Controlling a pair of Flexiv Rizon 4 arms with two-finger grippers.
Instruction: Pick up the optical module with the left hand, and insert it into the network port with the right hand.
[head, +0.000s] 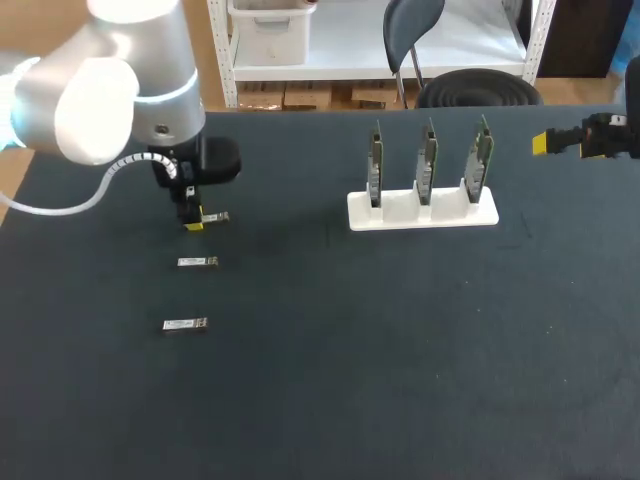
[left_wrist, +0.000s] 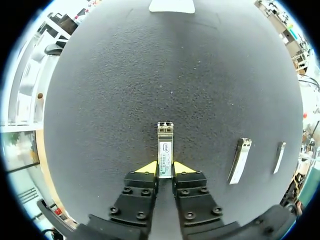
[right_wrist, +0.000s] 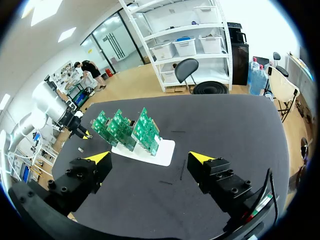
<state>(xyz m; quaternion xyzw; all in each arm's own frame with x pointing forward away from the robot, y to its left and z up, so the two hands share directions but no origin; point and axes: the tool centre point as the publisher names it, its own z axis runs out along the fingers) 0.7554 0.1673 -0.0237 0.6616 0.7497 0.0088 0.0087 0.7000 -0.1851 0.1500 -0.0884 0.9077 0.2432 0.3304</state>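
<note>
My left gripper (left_wrist: 165, 169) clamps one optical module (left_wrist: 165, 149); right gripper (right_wrist: 150, 158) spread wide; white rack (head: 402, 212) holds three upright boards (head: 428, 160).

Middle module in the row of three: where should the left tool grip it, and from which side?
Once the left tool is rid of the first module, come from above and close across the middle module's two long sides, near one end. It lies flat on the table, so only those sides offer opposed faces; the other end should be left free for handover.
</note>
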